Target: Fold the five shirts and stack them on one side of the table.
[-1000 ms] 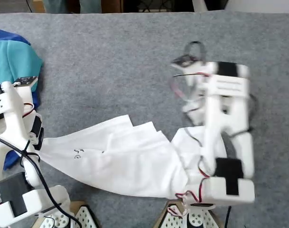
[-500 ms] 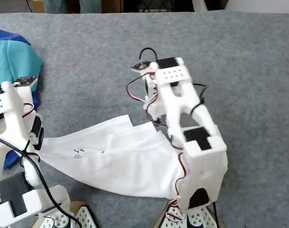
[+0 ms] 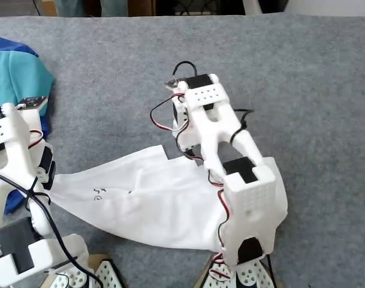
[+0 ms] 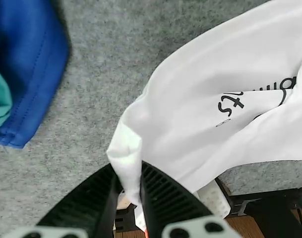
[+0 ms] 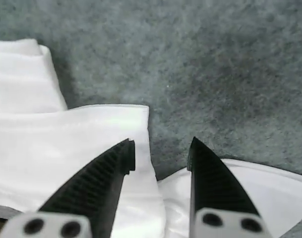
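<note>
Left gripper (image 4: 127, 171): is pinching a corner of the white shirt (image 3: 140, 201).
Right gripper (image 5: 160, 148): is hovering spread over a shirt edge.
Shirt place: is lying rumpled on the table (image 3: 302, 72), between the arms.
Handling: likely light and limp; hem corners seem the best hold.

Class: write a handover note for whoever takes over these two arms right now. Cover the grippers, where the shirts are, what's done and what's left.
Left gripper: shut on a corner of the white shirt.
Right gripper: open, above that shirt's far edge.
Teal shirt and blue shirt: heaped at the table edge by the left arm.
Done: no neat stack seen.
Left: fold the white shirt, then stack all.
</note>
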Motion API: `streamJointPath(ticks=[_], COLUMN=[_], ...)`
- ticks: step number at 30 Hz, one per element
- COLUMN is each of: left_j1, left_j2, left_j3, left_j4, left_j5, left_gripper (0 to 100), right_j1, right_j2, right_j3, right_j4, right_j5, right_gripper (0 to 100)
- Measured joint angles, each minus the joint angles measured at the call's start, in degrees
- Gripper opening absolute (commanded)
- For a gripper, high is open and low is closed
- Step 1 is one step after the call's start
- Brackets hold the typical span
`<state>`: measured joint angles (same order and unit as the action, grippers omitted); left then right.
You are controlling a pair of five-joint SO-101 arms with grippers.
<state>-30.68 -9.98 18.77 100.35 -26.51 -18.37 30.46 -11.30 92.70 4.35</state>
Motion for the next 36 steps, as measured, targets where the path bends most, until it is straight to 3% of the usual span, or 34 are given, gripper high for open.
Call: streamJointPath(ticks=[6, 14, 19, 36], left_j1=[0.0, 0.0, 0.0, 0.0], left_j2=[0.0, 0.0, 0.0, 0.0], left_j3=[0.0, 0.0, 0.0, -0.7], left_j4=[0.0, 0.0, 0.0, 0.0], left_j5=[0.0, 0.0, 0.0, 0.0], left_gripper=[3, 3, 3, 3], right_j1=[-3.78, -3.6, -3.34, -2.99], right_j2=[0.0, 5.1, 6.33, 7.82], right_j3=[0.0, 0.88, 0.62, -0.35], right_j4=[-0.88, -5.1, -5.71, -5.36], right_j5=[-1.93, -1.93, -2.29, -2.29], right_gripper=[18.8, 18.5, 5.2, 1.3])
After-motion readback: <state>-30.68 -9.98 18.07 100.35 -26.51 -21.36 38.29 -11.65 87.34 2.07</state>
